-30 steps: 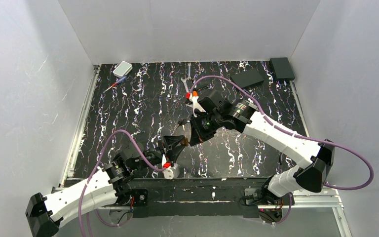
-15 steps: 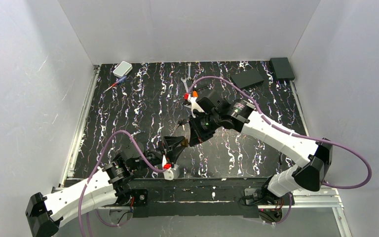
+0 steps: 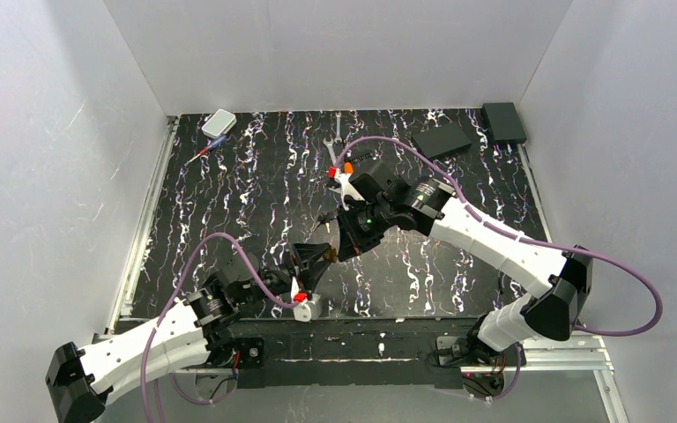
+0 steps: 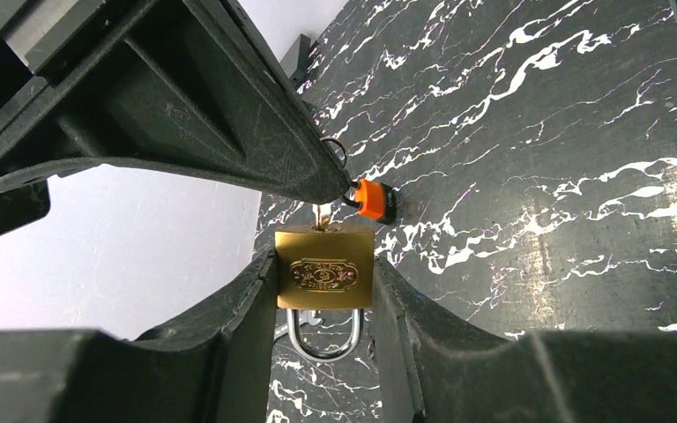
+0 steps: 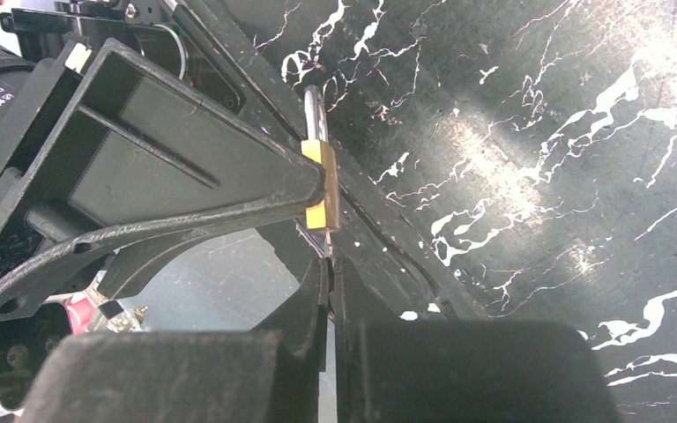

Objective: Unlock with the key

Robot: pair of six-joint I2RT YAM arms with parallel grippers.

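Note:
My left gripper (image 4: 324,275) is shut on a small brass padlock (image 4: 324,264), its fingers pressing the two sides of the body. The silver shackle (image 4: 322,339) points back toward the wrist, with both legs in the body. My right gripper (image 5: 329,267) is shut on the key (image 4: 322,214), whose blade enters the padlock's far face. An orange and black object shows behind the right gripper. In the right wrist view the padlock (image 5: 321,183) shows edge-on just beyond my closed fingertips. From above, both grippers meet near the table's front middle, around the padlock (image 3: 327,253).
Silver wrenches (image 3: 333,145) lie at the back middle. A white box (image 3: 219,122) and a screwdriver (image 3: 203,155) are at the back left. Two black boxes (image 3: 442,139) (image 3: 503,122) sit at the back right. White walls enclose the marbled black table (image 3: 229,203).
The right arm's wrist has shifted very slightly. Both grips and the padlock hold their places.

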